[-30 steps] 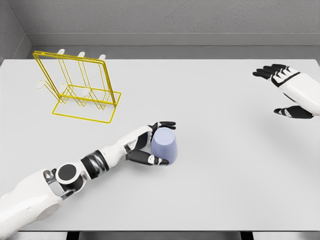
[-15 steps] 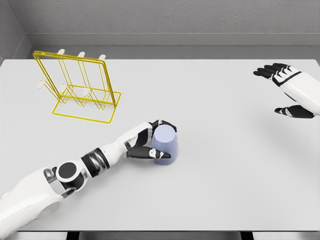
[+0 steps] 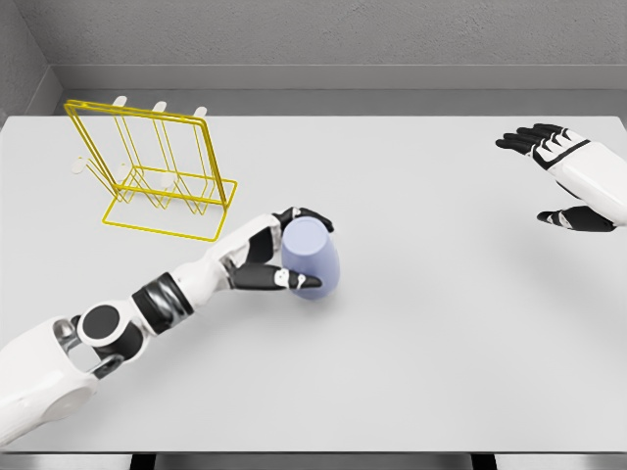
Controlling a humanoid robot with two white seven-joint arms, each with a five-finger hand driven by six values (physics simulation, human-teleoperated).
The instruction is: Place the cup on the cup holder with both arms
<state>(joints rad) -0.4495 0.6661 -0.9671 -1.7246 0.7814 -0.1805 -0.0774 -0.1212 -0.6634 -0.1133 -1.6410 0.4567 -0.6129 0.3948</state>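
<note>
A pale blue cup (image 3: 313, 258) sits upside down near the middle of the white table, tilted slightly in my left hand (image 3: 284, 253), whose black fingers are curled around its left side. The yellow wire cup holder (image 3: 152, 174) with white-tipped pegs stands at the back left, well apart from the cup. My right hand (image 3: 563, 181) hovers at the far right edge with fingers spread, holding nothing.
The white table (image 3: 431, 333) spans the view, backed by a grey wall (image 3: 323, 39). The rack's flat wire base (image 3: 167, 220) reaches toward the cup's side.
My left hand closed fully on the cup, then carried it up and left toward the rack, tilting it a little. The right hand stayed in place.
</note>
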